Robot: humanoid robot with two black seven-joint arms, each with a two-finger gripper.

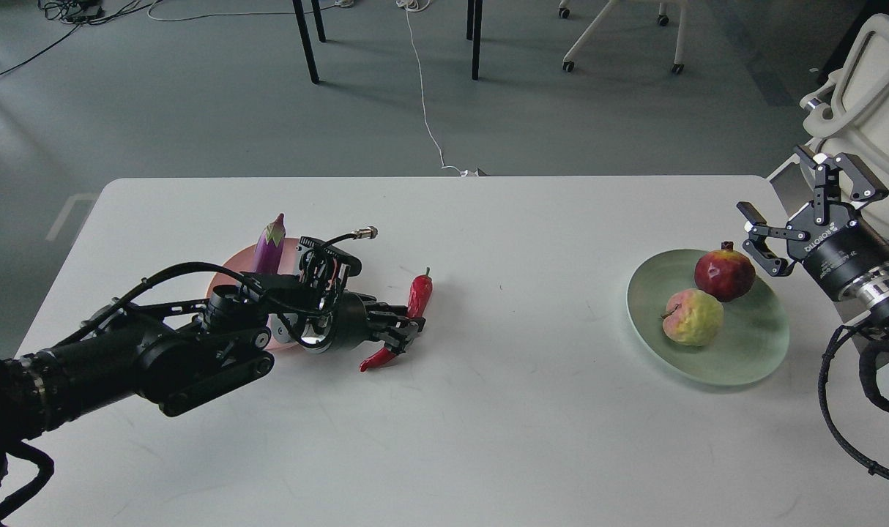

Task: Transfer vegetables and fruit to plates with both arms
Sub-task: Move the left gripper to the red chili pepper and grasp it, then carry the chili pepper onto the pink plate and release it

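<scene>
My left gripper (403,334) is shut on the middle of the red chili pepper (418,295), which lies slanted on the white table just right of the pink plate (225,278). The purple eggplant (269,247) rests on that plate, partly hidden behind my left arm. The dark red pomegranate (724,272) and the yellow-green apple-like fruit (692,316) sit on the mint green plate (745,366) at the right. My right gripper (772,181) is open and empty, raised just right of the pomegranate.
The white table (488,424) reaches across the view; its far edge runs along the top and its right edge lies near my right arm. A white chair (873,95) stands beyond the right corner. Table legs and cables are on the floor behind.
</scene>
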